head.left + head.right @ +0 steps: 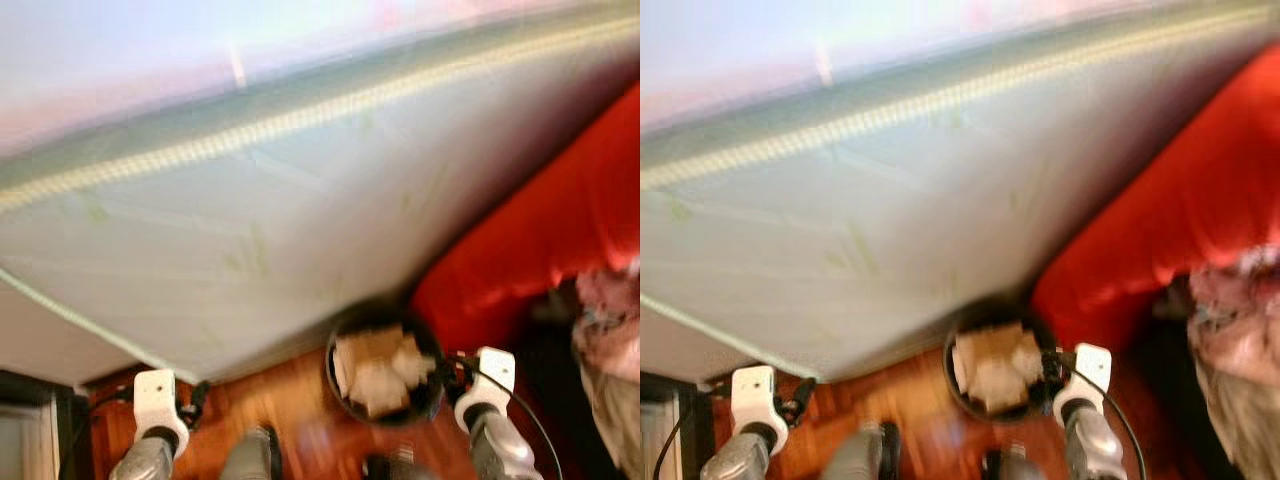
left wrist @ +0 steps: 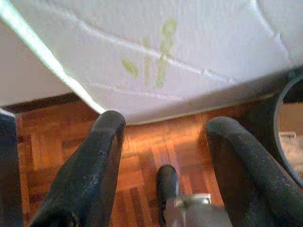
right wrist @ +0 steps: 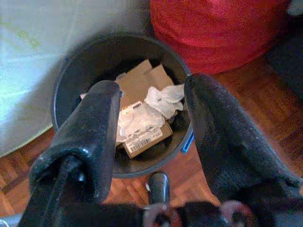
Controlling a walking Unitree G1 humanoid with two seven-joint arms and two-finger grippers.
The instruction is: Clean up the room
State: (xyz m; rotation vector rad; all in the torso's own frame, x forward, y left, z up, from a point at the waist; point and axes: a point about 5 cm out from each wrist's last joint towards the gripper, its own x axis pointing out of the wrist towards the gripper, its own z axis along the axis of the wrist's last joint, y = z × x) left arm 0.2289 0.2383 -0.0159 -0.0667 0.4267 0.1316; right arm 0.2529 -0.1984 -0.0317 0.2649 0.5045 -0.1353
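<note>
A round black bin (image 3: 71, 71) stands on the parquet floor against an upright mattress. Inside it lie brown cardboard pieces (image 3: 142, 82), a labelled box and crumpled white paper (image 3: 163, 97). My right gripper (image 3: 151, 87) hangs open just above the right edge of the bin, with nothing between its fingers. The right arm (image 1: 495, 385) shows low, right beside the bin (image 1: 332, 370). My left gripper (image 2: 163, 127) is open and empty over bare floor by the mattress's lower edge, with the left arm (image 1: 158, 405) low on the left.
The head views are blurred. The pale, faintly green-patterned face of the upright mattress spreads across most of the scene. A big red cushion (image 1: 540, 240) lies right of the bin, a heap of cloth (image 1: 610, 340) at far right, and dark furniture (image 1: 30, 430) at lower left.
</note>
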